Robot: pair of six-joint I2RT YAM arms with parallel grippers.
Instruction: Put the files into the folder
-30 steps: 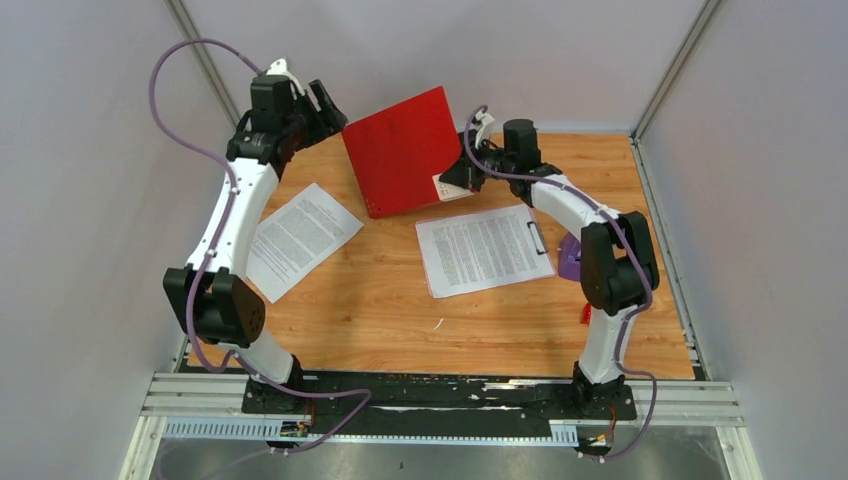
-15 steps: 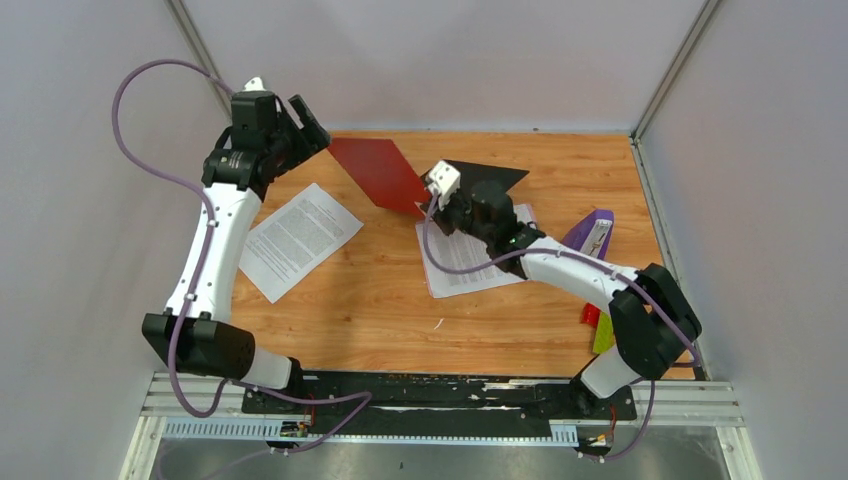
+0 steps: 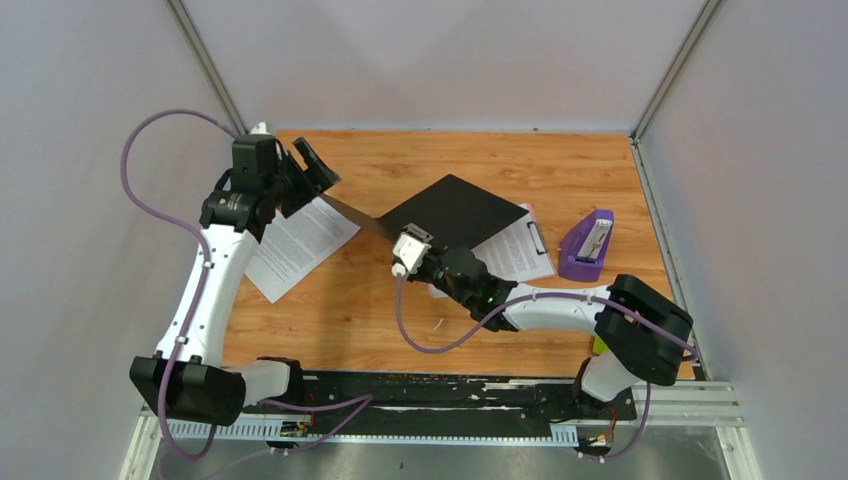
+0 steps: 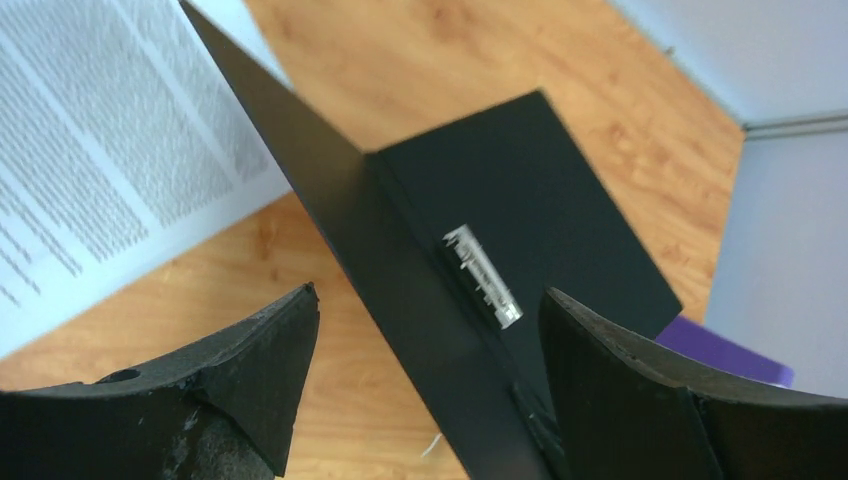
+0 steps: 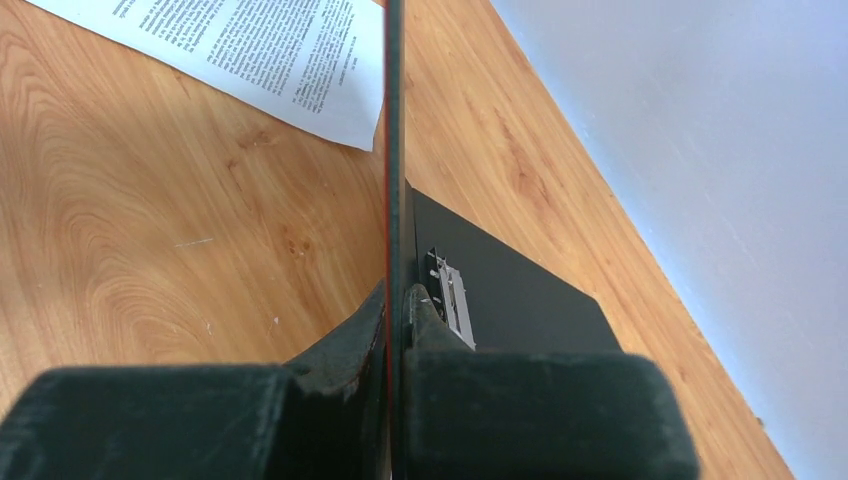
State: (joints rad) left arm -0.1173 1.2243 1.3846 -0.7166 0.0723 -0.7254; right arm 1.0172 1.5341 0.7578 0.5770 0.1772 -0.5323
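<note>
- Two grippers are in play. The nearer one, the right gripper, has its jaws pinched tight on the near edge of the raised cover and holds it up on edge.
- One loose sheet lies flat on the table, left of the raised cover and just beside it. It is outside the folder.
- A second printed sheet sits right of centre on the clipboard, with one corner tucked under the folder's flat half.
- A purple stapler stands further right, apart from everything, and no gripper is near it.
- The folder is mid-table and opened. Its black inner half lies flat, and a metal fastener shows near the spine. The red outside is only a sliver in the right wrist view.
- Farthest is the left gripper, jaws spread wide and holding nothing. The cover's far end runs between them with no contact visible.
- Progress, as a judgement: the opening is nearly done, but the cover is not laid flat yet and no sheet is inside. Both sheets are left to go in, and the clipped one probably needs freeing first.
</note>
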